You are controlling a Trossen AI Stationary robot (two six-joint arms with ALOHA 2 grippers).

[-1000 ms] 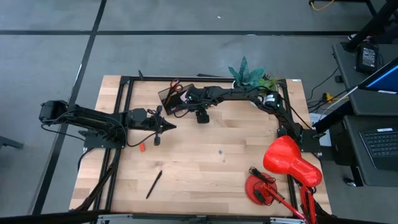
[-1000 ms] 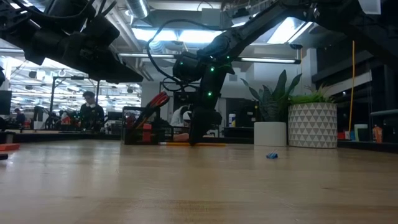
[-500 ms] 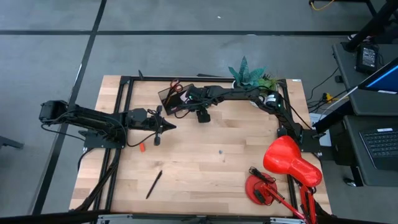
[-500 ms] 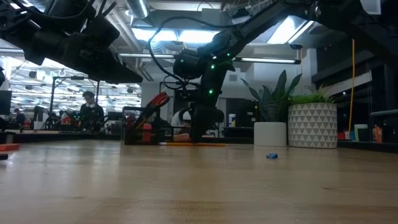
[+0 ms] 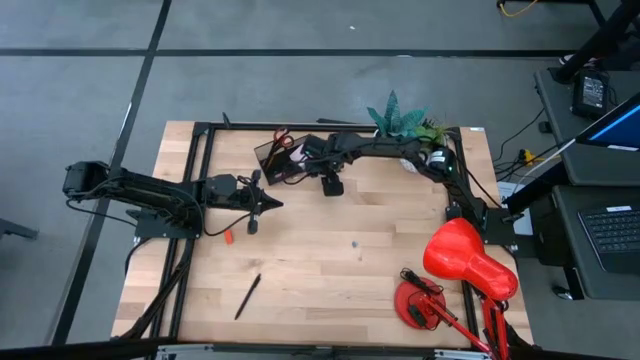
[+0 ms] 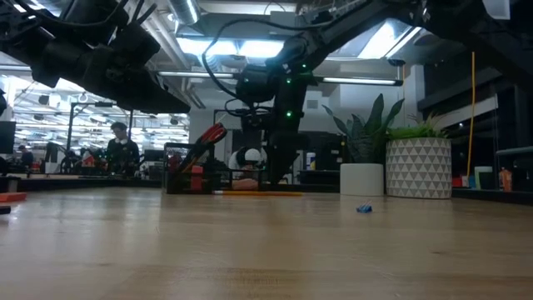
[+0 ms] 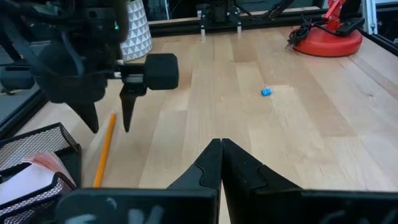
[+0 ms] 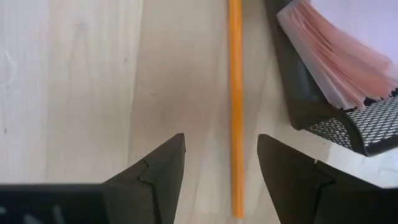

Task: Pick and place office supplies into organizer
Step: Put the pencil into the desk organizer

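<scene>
Right gripper [image 8: 221, 171] fingers apart over orange pencil [image 8: 235, 106], just beside the organizer [image 8: 323, 106], which is cut off by the frame. Left gripper [image 7: 221, 149] closed, empty, mid-left of table

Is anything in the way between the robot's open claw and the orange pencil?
Nothing visible is. The right end effector hangs open right over the orange pencil, with only bare table between its fingers. The organizer sits just beside the pencil, not over it.
</scene>
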